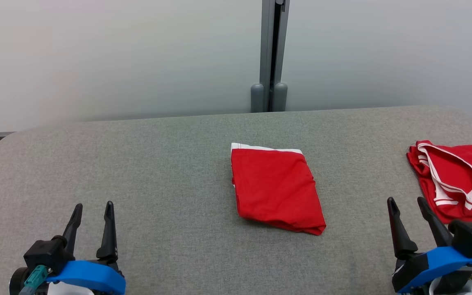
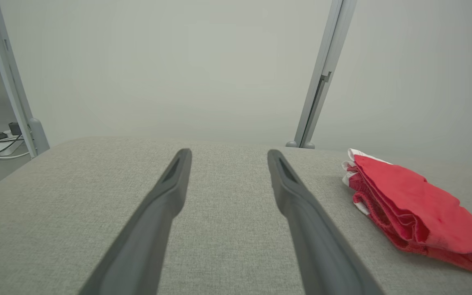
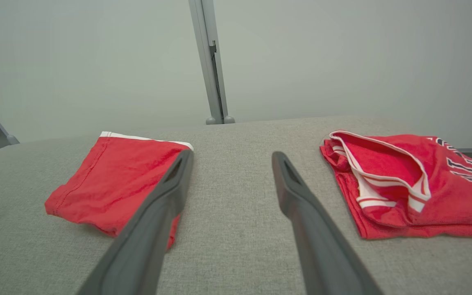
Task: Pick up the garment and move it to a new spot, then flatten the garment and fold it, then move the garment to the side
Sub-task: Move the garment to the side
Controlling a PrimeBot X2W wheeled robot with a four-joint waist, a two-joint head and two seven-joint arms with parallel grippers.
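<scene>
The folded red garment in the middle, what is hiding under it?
The folded red garment lies on the grey table; a white band peeks out at its far edge. Anything beneath is hidden by the cloth.

The left pincer (image 1: 94, 203) and right pincer (image 1: 405, 199) are dark-fingered, blue-mounted.
</scene>
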